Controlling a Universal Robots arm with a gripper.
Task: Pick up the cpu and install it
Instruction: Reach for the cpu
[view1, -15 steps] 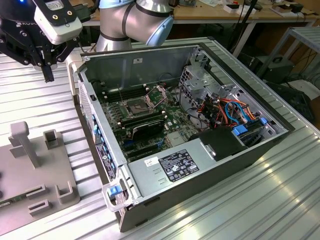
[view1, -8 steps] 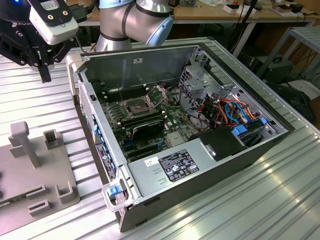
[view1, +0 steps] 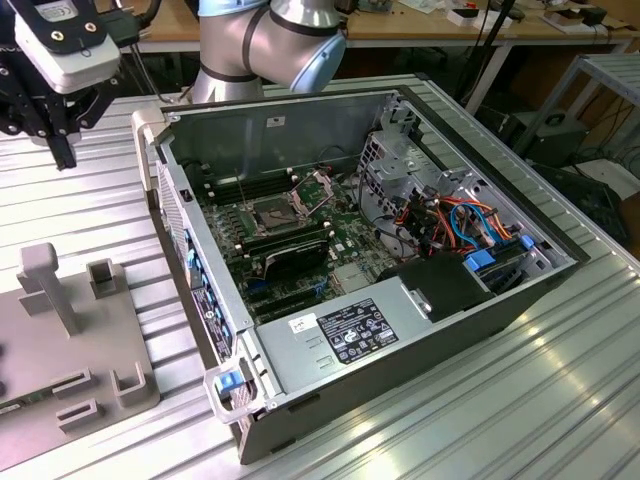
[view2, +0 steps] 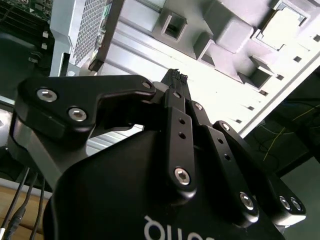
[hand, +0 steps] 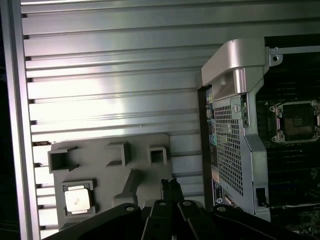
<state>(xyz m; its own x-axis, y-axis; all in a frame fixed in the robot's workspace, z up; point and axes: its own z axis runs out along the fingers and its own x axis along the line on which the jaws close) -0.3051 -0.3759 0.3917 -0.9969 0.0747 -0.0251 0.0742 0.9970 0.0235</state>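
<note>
The cpu (hand: 77, 200), a small silver-grey square, lies in a square pocket of the grey holder plate (hand: 107, 167); in the second wrist view the cpu (view2: 283, 27) is a bright square on that plate. My gripper (hand: 170, 184) hangs above the ribbed table, apart from the cpu, between the plate and the computer case. Its fingers are shut together with nothing between them, as the gripper (view2: 176, 76) also appears in the second wrist view. In the exterior view the gripper (view1: 63, 152) is high at the left. The open socket (view1: 285, 207) sits on the motherboard inside the case.
The open computer case (view1: 400, 320) lies on the ribbed aluminium table (view1: 560, 400), with cables, drive bays and memory sticks (view1: 285, 243) inside. The holder plate (view1: 70, 345) has upright posts and brackets at the exterior view's left. The case's handle corner (hand: 235, 65) rises near the gripper.
</note>
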